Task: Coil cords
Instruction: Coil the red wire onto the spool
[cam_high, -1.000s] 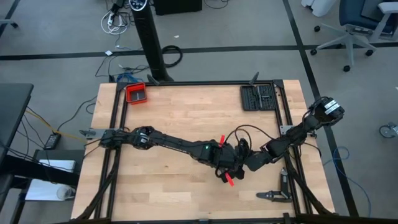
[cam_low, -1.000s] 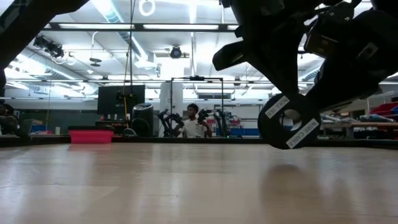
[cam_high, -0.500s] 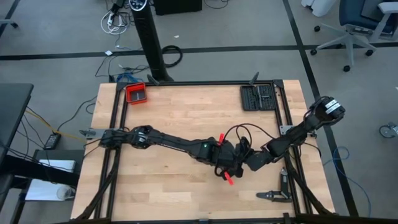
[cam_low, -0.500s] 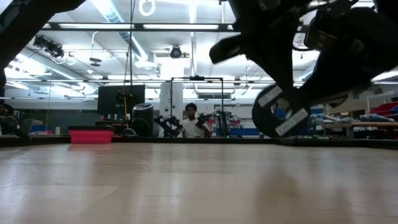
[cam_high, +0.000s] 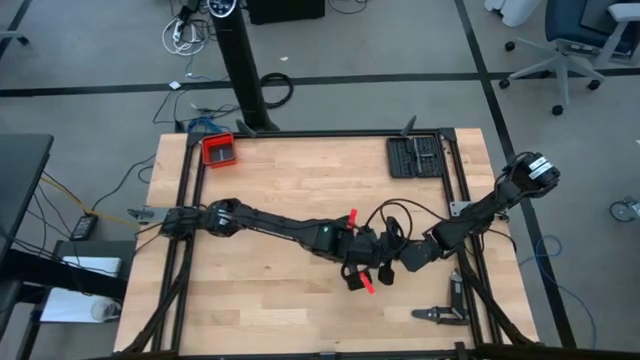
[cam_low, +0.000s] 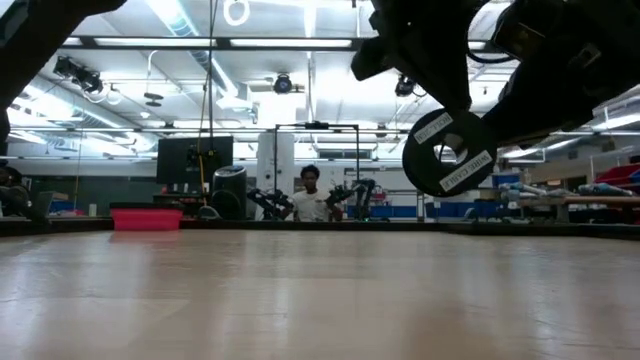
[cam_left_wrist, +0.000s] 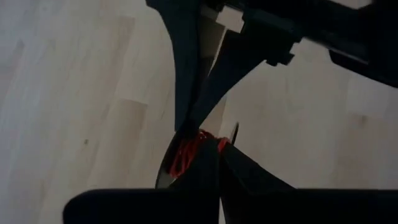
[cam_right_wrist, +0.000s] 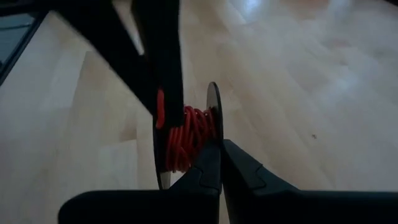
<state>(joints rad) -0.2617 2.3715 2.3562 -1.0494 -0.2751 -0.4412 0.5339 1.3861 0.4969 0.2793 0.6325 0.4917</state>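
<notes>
A black spool (cam_low: 448, 152) with white labels on its flange carries the thin red cord (cam_right_wrist: 186, 138), wound between its two flanges. It hangs clear above the table right of centre. My left gripper (cam_high: 370, 262) and my right gripper (cam_high: 393, 258) meet there, both shut at the spool from opposite sides. In the high view the two grippers hide the spool. In the left wrist view the red cord (cam_left_wrist: 186, 152) shows just past my own fingertips (cam_left_wrist: 221, 155). My left gripper slants down from the table's left and is shut at the spool, beside the red windings (cam_left_wrist: 198, 142) and a thin flange edge (cam_left_wrist: 233, 132). Whether it grips flange or cord, I cannot tell. My right gripper pinches the rim of one flange (cam_right_wrist: 214, 115) between its two fingers, coming from the table's right, slanting slightly down. The spool stands on edge past the fingers, lifted clear of the table.
A red tray (cam_high: 219, 150) sits at the far left corner and a black tool case (cam_high: 414, 156) at the far right. A black cable loop (cam_high: 400, 214) arches over the right arm. A clamp (cam_high: 445, 312) lies near the front right. A person (cam_low: 312, 195) sits far behind the table.
The spool has risen above the table and turned about its axis, its labels rotating. My left gripper has gone up with it and rolled at the wrist. Both grippers have stayed shut.
</notes>
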